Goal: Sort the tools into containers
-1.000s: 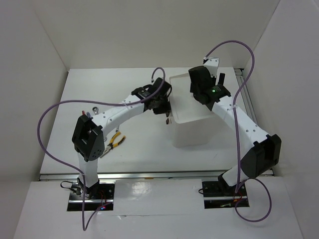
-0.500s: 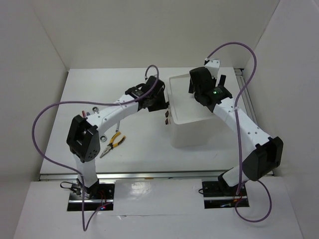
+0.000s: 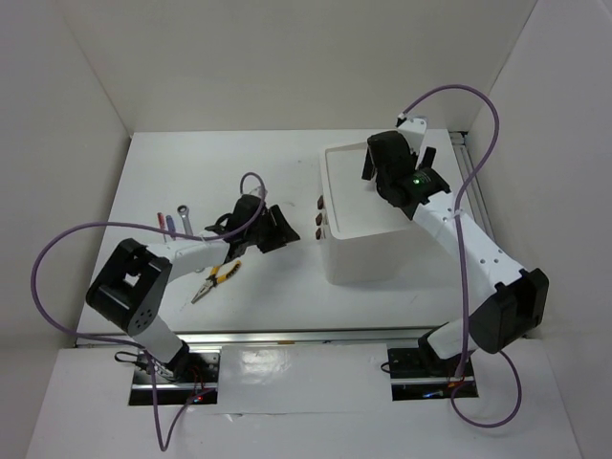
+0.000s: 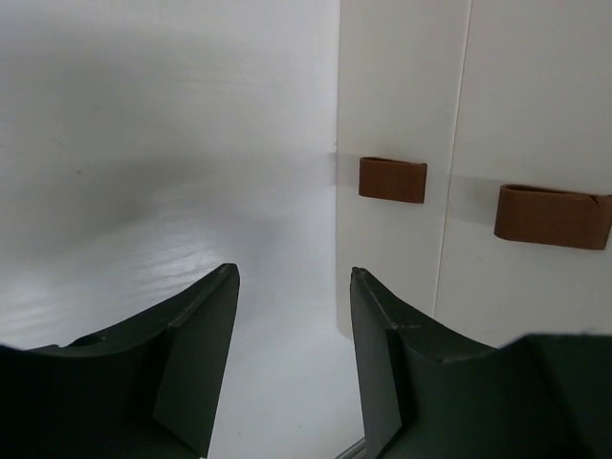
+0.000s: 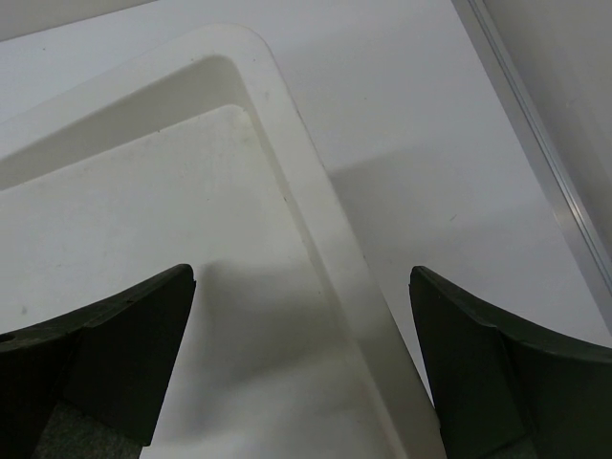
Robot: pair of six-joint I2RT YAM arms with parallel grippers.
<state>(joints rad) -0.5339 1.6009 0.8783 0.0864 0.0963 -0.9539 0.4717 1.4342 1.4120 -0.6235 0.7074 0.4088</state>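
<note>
The white box [image 3: 368,256] of drawers stands right of centre, with three brown handles [image 3: 319,218] on its left face and a rimmed top tray [image 3: 331,155]. My left gripper [image 3: 290,229] hangs open and empty just left of those handles. In the left wrist view its fingers [image 4: 206,325] frame bare table, and two handles [image 4: 392,179] show ahead on the drawer fronts. My right gripper [image 3: 376,174] is wide open over the tray's rim [image 5: 316,201], holding nothing. Yellow-black pliers [image 3: 215,277], a red screwdriver [image 3: 161,222], a blue screwdriver [image 3: 173,223] and a silver wrench [image 3: 185,212] lie at the left.
White walls close in the table on three sides. A metal rail [image 3: 287,335] runs along the near edge and another [image 5: 545,153] along the right side. Purple cables [image 3: 57,249] loop off both arms. The left arm [image 3: 191,251] lies low beside the pliers.
My left gripper has opened and drawn back leftward and nearer, away from the box's handles, with the arm folding down low. The right gripper has opened slightly wider and hardly moved.
</note>
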